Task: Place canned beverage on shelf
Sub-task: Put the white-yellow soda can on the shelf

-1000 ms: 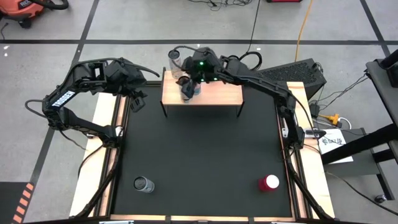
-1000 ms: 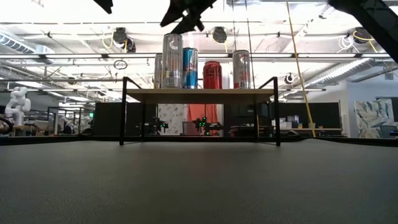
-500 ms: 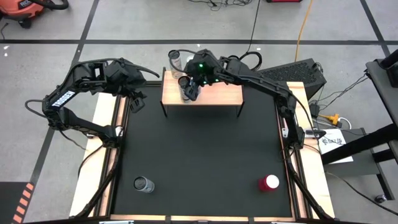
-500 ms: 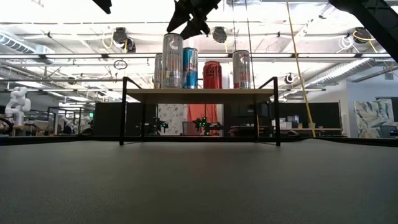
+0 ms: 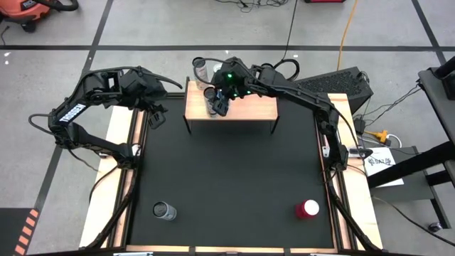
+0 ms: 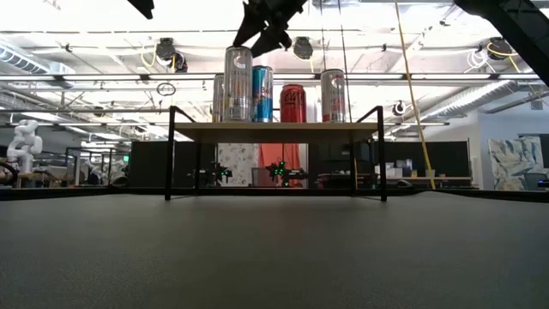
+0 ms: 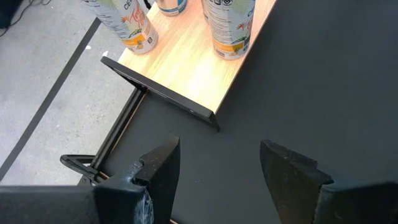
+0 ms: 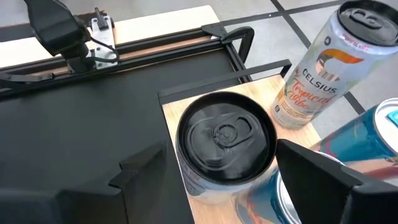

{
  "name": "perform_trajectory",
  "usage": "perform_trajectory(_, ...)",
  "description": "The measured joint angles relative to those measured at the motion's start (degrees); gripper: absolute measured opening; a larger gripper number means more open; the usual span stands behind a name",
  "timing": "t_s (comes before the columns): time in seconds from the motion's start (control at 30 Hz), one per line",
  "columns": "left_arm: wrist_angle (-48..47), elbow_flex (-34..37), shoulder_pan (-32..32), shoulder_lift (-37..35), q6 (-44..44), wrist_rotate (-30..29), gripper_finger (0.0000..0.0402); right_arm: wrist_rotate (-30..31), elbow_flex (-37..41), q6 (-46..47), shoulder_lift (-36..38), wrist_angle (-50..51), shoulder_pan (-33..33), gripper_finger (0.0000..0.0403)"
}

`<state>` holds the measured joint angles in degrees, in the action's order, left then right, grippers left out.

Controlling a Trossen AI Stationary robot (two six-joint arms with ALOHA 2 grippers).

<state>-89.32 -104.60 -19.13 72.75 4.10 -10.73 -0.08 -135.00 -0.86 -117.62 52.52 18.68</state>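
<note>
Gleaming cans [image 6: 238,83] atop shelf [image 6: 274,128], workshop behind.

The shelf [image 5: 245,108] is pale, light-wood on top with thin black legs, and it stands at the far edge of a matte black mat [image 5: 227,178] framed by light wooden side boards. On the shelf, the low view shows a tall silver can [image 6: 238,83] with a white crescent mark, a blue-and-silver can [image 6: 262,93], a red can [image 6: 293,102] with dark lettering, and another silver can [image 6: 333,94]. In the right wrist view, a white Celsius can [image 8: 314,74] bears orange and green fruit print, and the nearest can [image 8: 225,142] has a black lid. Near the mat's front edge stand a grey-topped can [image 5: 164,210] and a red-and-white-topped can [image 5: 307,209]. Both arms are dark.
</note>
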Motion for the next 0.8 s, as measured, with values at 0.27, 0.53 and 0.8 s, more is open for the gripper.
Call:
perform_trajectory(0.27, 0.00, 0.00, -0.01, 0.00, -0.02, -0.02, 0.0216, -0.02, 0.00, 0.00, -0.26, 0.06, 0.00, 0.0281)
perform_trajectory(0.53, 0.00, 0.00, 0.00, 0.00, -0.04, -0.02, 0.0216, -0.20, 0.00, 0.61, -0.39, 0.01, -0.03, 0.0281)
perform_trajectory(0.8, 0.00, 0.00, -0.01, 0.00, -0.09, -0.02, 0.0216, -0.15, 0.00, 0.61, -1.49, -1.70, -0.37, 0.0278)
